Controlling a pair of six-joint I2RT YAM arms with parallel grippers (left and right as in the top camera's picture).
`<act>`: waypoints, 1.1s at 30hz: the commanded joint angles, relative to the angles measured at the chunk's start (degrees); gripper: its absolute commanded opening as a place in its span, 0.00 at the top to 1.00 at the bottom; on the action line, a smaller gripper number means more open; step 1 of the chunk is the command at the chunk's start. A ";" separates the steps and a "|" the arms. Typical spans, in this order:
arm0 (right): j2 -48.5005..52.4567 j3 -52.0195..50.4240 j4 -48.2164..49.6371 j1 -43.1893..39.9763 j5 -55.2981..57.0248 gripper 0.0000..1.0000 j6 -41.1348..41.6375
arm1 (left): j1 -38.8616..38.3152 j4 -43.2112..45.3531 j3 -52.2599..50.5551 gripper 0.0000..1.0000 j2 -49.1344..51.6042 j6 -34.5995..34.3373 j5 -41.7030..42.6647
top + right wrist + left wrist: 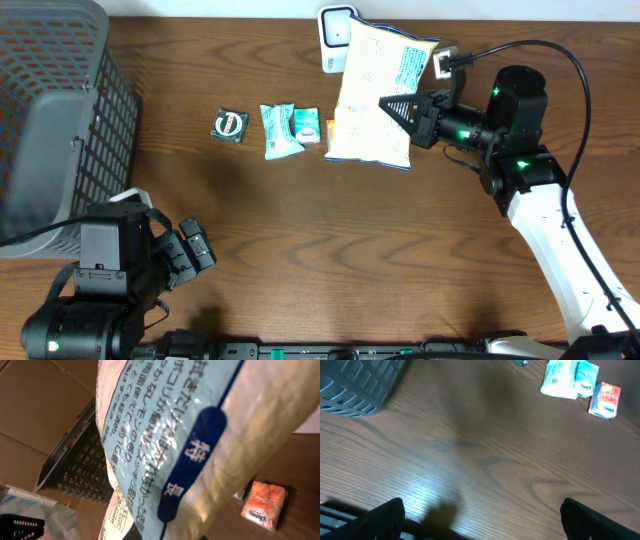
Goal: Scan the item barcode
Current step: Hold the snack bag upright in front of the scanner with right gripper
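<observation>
Dark mesh basket (112, 105) at the table's far-left corner; a grey shape shows inside, contents not identifiable. Cleaning-cloth bag (368, 95) (pale, with a blue printed panel) is raised above the table, pinched at its right edge by the right fingers (398, 108), clenched on it. The bag's top edge overlaps a white device (334, 30). Left fingers (196, 250) are spread wide and grip nothing, front-left, well apart from the bag. Table (330, 240) is brown wood grain. A row lies just left of the bag: dark round-logo packet (229, 125), teal tissue packs (282, 130), orange pack (331, 128). Cardboard (40, 405) stands behind the basket.
</observation>
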 commanded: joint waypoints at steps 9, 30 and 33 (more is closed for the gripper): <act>0.02 1.05 -0.68 1.25 0.26 0.99 0.24 | -0.13 -0.15 -0.02 0.02 0.02 -0.33 -0.33; 0.04 1.05 -1.81 1.25 1.31 0.99 0.20 | -0.13 -0.15 -0.02 0.02 0.02 -0.33 -0.33; 0.04 1.05 -2.93 1.25 2.73 0.99 0.20 | -0.13 -0.15 -0.02 0.02 0.02 -0.33 -0.33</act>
